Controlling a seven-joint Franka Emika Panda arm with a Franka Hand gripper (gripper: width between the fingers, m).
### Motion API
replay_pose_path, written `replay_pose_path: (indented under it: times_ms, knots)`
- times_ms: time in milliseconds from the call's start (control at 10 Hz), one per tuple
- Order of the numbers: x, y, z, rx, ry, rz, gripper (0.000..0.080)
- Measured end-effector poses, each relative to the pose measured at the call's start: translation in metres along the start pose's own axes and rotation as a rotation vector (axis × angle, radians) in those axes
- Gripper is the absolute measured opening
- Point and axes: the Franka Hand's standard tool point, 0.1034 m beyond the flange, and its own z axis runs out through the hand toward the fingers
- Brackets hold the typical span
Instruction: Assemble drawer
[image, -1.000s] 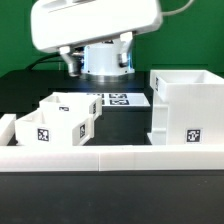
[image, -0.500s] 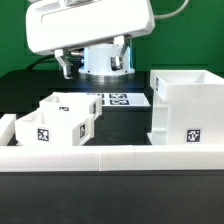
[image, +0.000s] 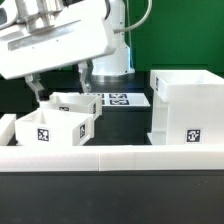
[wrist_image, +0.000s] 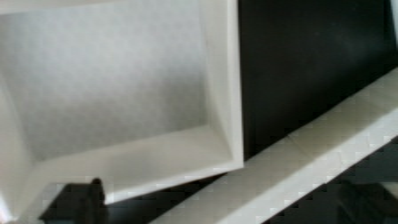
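Observation:
Two small white open-top trays stand side by side at the exterior view's left, the front tray showing a square marker and the rear tray just behind it. The tall white casing stands at the right, also with a marker. My gripper hangs open and empty just above the rear tray, its fingers spread to either side. The wrist view looks down into a tray's white hollow, with one dark fingertip near the tray's corner.
The marker board lies flat behind the trays, between them and the casing. A low white wall borders the black table in front; it crosses the wrist view as a slanted white band.
The gripper has swung from the middle rear to the exterior view's left and come down over the trays. The trays and casing have not moved.

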Motion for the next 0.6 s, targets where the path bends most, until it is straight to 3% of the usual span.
replay_pose_path:
  times_ms: [400, 600]
  knots:
    - [-0.002, -0.002, 0.001, -0.002, -0.016, 0.008, 0.0649]
    - [-0.007, -0.01, 0.004, -0.075, -0.121, -0.014, 0.0649]
